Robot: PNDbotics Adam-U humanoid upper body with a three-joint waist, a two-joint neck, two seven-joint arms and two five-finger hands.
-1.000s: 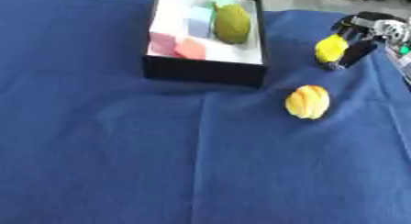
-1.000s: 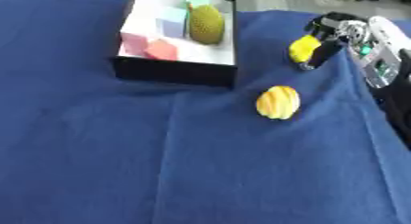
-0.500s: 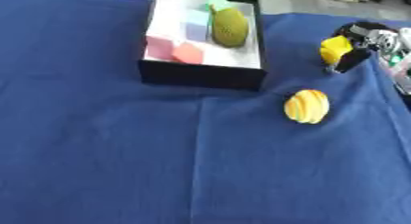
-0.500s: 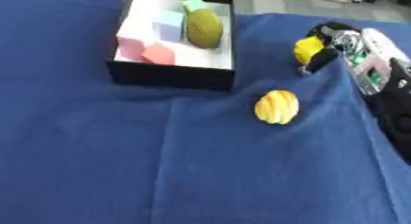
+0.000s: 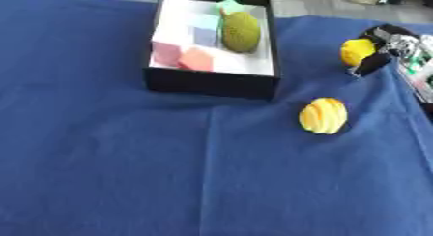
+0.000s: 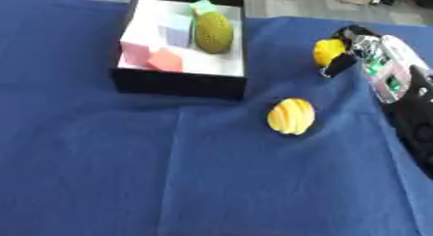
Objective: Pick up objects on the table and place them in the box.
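Right hand (image 6: 351,49) curls around a small yellow object (image 6: 328,50), with the box (image 6: 178,85) off to its left across bare cloth. Ribbed yellow fruit (image 6: 291,116) lies nearer, below the hand. Left hand out of sight.

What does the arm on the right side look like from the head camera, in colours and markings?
Only the right hand and its forearm show. The fingers are black, with silver metal parts behind them. The forearm carries a pale silver-grey panel with small green and reddish marks, too blurred to read, and turns plain black lower down. No loose cables can be made out. The left arm is out of view.
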